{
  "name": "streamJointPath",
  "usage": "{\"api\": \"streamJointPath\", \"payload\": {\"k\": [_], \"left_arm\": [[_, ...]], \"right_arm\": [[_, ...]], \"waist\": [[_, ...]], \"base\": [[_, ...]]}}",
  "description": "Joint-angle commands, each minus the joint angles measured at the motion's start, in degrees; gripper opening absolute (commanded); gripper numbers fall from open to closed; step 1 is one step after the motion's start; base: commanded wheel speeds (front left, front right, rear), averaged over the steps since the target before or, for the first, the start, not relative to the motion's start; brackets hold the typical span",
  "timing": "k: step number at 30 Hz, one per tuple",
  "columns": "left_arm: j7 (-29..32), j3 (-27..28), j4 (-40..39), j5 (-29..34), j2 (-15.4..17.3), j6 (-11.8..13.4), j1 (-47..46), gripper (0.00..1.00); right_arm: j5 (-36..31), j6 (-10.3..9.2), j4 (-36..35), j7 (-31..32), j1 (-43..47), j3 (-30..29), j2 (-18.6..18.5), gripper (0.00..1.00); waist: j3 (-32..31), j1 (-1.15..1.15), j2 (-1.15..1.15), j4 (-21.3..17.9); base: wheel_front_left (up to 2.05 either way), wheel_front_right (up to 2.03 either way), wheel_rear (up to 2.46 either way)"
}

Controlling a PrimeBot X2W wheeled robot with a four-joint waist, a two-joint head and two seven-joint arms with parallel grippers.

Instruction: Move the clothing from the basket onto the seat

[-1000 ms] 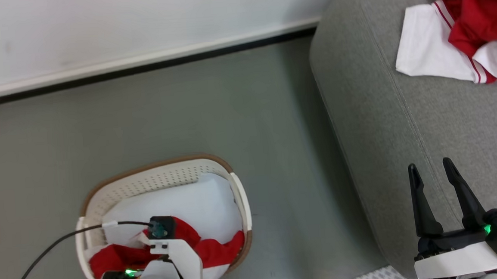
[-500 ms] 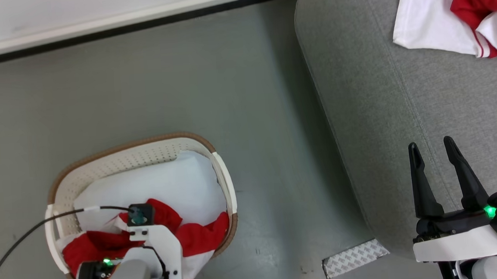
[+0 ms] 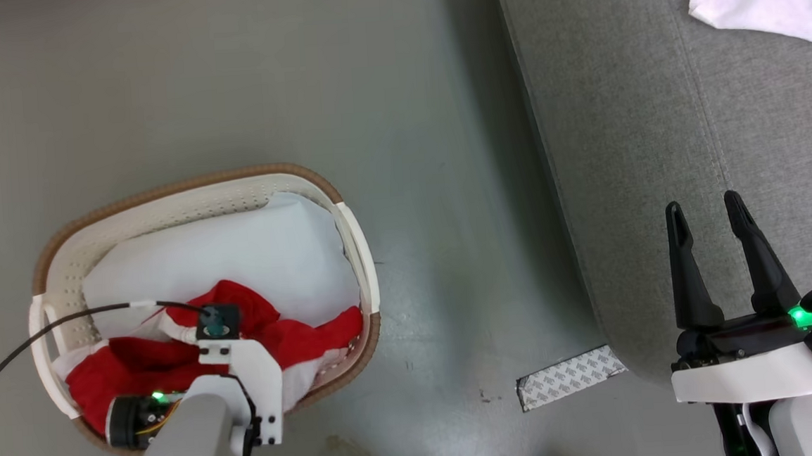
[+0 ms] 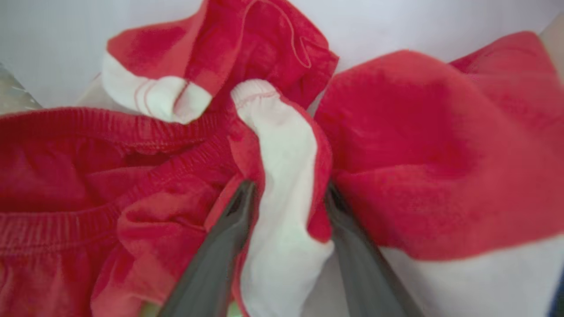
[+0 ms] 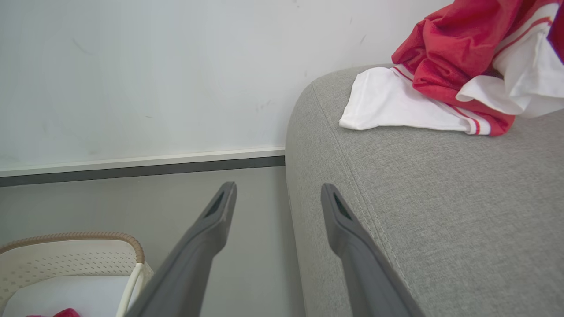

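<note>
1. Found no readable text, label, brand, number or sign.
2. Noted only a fine repeating pattern, too small to read, on the grey strip lying on the floor just beside the near left corner of the seat.

Basket: one.
Sofa: one.
Grippers: two, left gripper and right gripper.
Dark fingers: two on each, four in all.
Red-and-white clothes: two heaps, basket heap and sofa heap. Number of pieces in each heap: can't tell.
White pad: one.
Black cable: one.
Grey tape strip: one.
Green lights: two, one per arm.
</note>
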Motion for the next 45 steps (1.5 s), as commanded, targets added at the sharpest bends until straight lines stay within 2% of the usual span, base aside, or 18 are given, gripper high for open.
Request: {"api": "streamJointPath", "payload": {"k": [1,8,16,21,24,31,38,45], "left_arm": [[-0.24,-0.41,0.41,-0.03,0.15,-0.7,-0.62,0.0],[-4.61,0.1,-0.75,-2.26,-1.04,-3.72,-0.61,0.0],[-11.82,0.95,-4.22,-5.34,-2.08,-6.54,3.33,0.0],[-15.36,1.78,-9.03,-7.24,-2.45,-7.78,6.6,0.0],[-16.05,2.3,-11.72,-8.67,-2.6,-8.06,8.02,0.0],[-17.42,3.51,-26.19,-10.43,-1.48,-7.65,14.29,0.0],[-17.89,4.65,-46.57,-10.26,1.08,-4.15,22.34,0.0],[-18.02,3.27,-63.24,-9.87,3.92,-5.08,30.39,0.0]], "right_arm": [[0.19,-0.13,-0.07,-0.01,-0.99,-0.24,-0.05,1.0],[-0.82,-0.13,1.14,-0.01,-0.01,-1.4,-0.06,1.0],[-2.2,-0.13,2.59,-0.01,4.72,-4.33,-0.07,1.0],[-4.01,-0.13,2.64,-0.01,8.29,-6.57,-0.08,1.0],[-4.93,-0.13,2.46,-0.01,9.54,-7.5,-0.08,1.0],[-7.04,-0.13,1.87,-0.01,13.4,-9.32,-0.08,1.0],[-8.97,-0.13,0.99,0.0,15.66,-8.5,-0.66,1.0],[-8.17,-0.13,-0.66,0.0,17.17,-6.08,-3.37,1.0]], "waist": [[0.49,-0.01,0.0,0.31],[-4.1,-0.01,0.0,2.26],[-16.74,-0.01,0.0,6.31],[-24.8,-0.01,0.0,9.17],[-27.41,-0.01,0.0,10.2],[-35.29,-0.01,0.0,13.21],[-39.75,-0.01,0.0,14.38],[-42.31,-0.01,0.0,14.69]], "base": [[0.0,0.0,0.0],[0.0,0.0,0.0],[0.0,0.0,0.0],[0.0,0.0,0.0],[0.0,0.0,0.0],[0.0,0.0,0.0],[0.0,0.0,0.0],[0.0,0.0,0.0]]}}
